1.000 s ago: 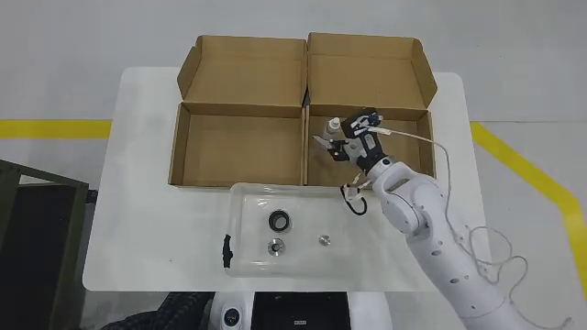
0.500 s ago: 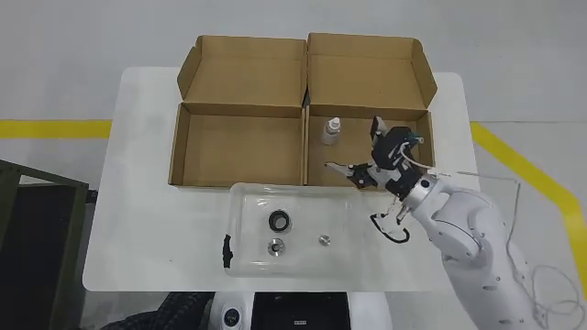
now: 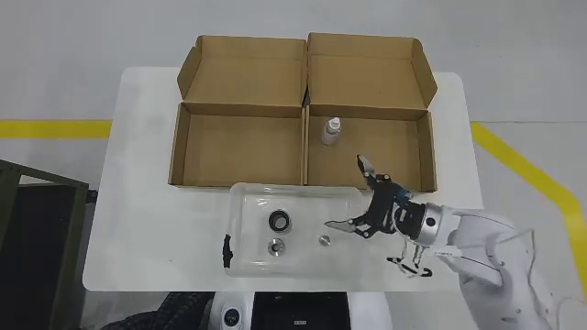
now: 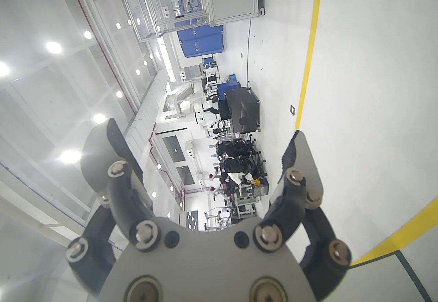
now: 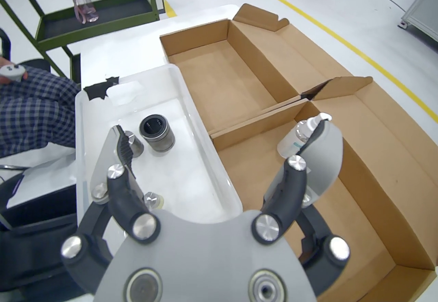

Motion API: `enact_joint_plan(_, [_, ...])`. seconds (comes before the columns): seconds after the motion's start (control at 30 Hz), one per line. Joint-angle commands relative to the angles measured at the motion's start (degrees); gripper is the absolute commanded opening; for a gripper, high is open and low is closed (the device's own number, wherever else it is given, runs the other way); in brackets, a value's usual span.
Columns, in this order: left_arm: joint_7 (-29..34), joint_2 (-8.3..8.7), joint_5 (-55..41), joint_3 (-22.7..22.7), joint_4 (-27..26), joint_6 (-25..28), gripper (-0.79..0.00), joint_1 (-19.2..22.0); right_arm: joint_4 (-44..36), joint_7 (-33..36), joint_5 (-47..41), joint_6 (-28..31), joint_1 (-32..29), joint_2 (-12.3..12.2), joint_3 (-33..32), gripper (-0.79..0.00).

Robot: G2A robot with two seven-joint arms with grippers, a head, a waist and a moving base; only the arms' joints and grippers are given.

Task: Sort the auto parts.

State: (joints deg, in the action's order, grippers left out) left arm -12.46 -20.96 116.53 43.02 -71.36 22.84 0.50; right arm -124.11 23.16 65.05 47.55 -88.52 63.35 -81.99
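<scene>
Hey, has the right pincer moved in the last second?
Yes. The right pincer has pulled back from the bottle in the right cardboard box, toward the robot, and now hangs open at the clear tray's right end.

The right pincer (image 3: 344, 192) hangs spread wide over the clear tray (image 3: 275, 186), near the small silver part.

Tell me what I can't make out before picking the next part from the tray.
- Small silver part: too small in the top view to identify; in the right wrist view, the right gripper covers part of it.
- Short metal cylinder: right wrist view, partly behind a finger.
- Bottle: right wrist view, the other finger hides one side.
- Left gripper: its wrist view faces away from the table, so its place there is unclear.
</scene>
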Motion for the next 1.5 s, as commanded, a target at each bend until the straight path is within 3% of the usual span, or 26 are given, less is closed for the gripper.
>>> enact_joint_plan(0.0, [0.0, 0.0, 0.0, 0.0, 0.0, 0.0, 0.0, 0.0, -0.87, -0.34, 3.25, 0.85, -0.83, -0.16, 0.47, 0.0])
enact_joint_plan(0.37, [0.0, 0.0, 0.0, 0.0, 0.0, 0.0, 0.0, 0.0, -2.52, 1.35, 15.29, 1.1, -3.46, -0.81, 4.26, 0.0])
enact_joint_plan(1.13, [0.0, 0.0, 0.0, 0.0, 0.0, 0.0, 0.0, 0.0, -1.16, 19.31, 17.04, 2.15, 0.46, -1.46, 13.3, 0.0])
enact_joint_plan(1.17, [0.0, 0.0, 0.0, 0.0, 0.0, 0.0, 0.0, 0.0, -1.07, 19.83, 16.88, 2.13, 0.65, -1.47, 13.7, -0.022])
enact_joint_plan(1.2, [0.0, 0.0, 0.0, 0.0, 0.0, 0.0, 0.0, 0.0, -0.95, 20.38, 16.7, 2.16, 0.85, -1.49, 14.09, -0.148])
enact_joint_plan(1.27, [0.0, 0.0, 0.0, 0.0, 0.0, 0.0, 0.0, 0.0, -0.76, 21.23, 16.28, 2.05, 1.41, -1.49, 14.79, -0.197])
enact_joint_plan(1.3, [0.0, 0.0, 0.0, 0.0, 0.0, 0.0, 0.0, 0.0, -0.56, 21.67, 16.12, 1.8, 1.73, -1.49, 15.11, -0.28])
enact_joint_plan(1.47, [0.0, 0.0, 0.0, 0.0, 0.0, 0.0, 0.0, 0.0, 0.2, 23.58, 15.33, 1.85, 3.18, -1.48, 17.17, -0.296])
